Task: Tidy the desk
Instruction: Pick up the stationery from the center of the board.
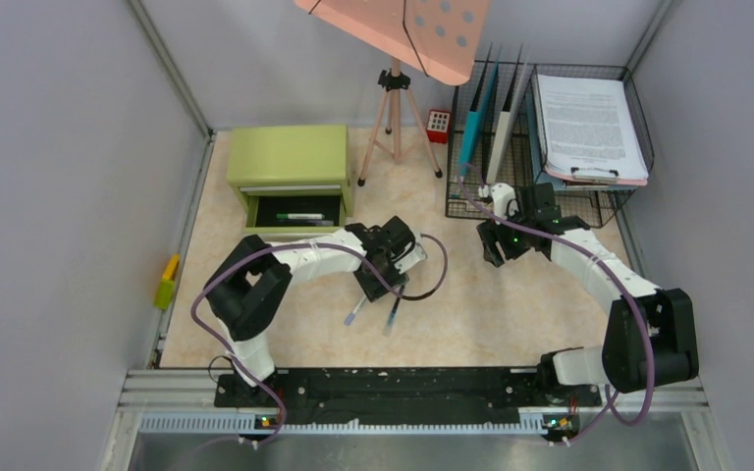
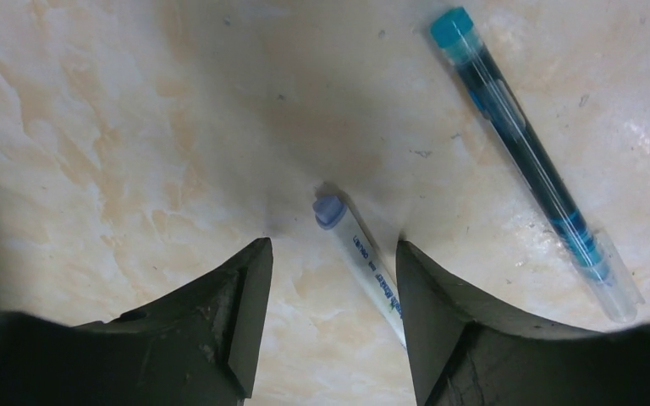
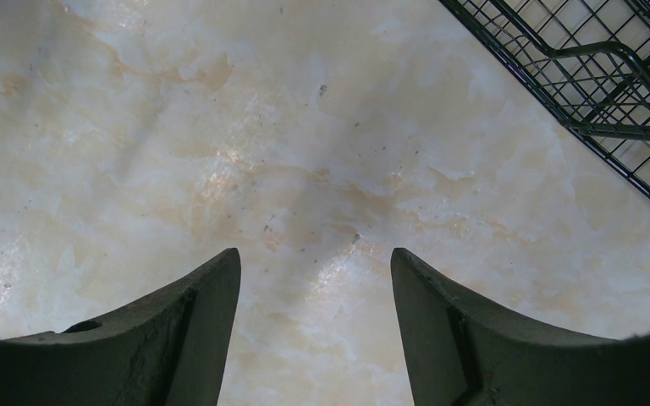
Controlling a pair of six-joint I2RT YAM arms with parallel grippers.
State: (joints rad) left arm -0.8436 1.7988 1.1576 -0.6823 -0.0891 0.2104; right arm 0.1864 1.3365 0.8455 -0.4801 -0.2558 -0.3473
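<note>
Marbled beige counter (image 1: 511, 304) fills the floor of the scene between the grey walls, and most of it lies bare. Two pens lie on it near the middle, slightly left. We judge the step in hand to be the pick-up of one of them. The left gripper (image 2: 334, 254) hangs low over the white pen (image 2: 364, 262), which has a lavender cap. Its jaws stand apart on either side of the barrel and clamp nothing. The pen sits nearer the right-hand finger than the left. The teal pen (image 2: 525, 148) lies just to the right of it, apart from both fingers.

Far left of the pens, the green drawer cabinet (image 1: 290, 162) has its drawer (image 1: 299, 211) pulled out, with pens already inside. We take that as the likely destination. The next move calls for closing squarely on the white barrel, perhaps after centring it. Then comes a lift and a carry to the far left, over the drawer's front edge, without nudging the teal pen.

The right gripper (image 3: 315, 254) hovers with its jaws open and empty over bare counter. It sits right of centre, just near of the wire rack (image 3: 635, 131).

As for writing, the white pen carries a line of small blue print along its barrel. We cannot read it at this angle. The sheet on the clipboard (image 1: 589, 123) at the far right is covered in printed text, too small to make out. We see no brand anywhere.
</note>
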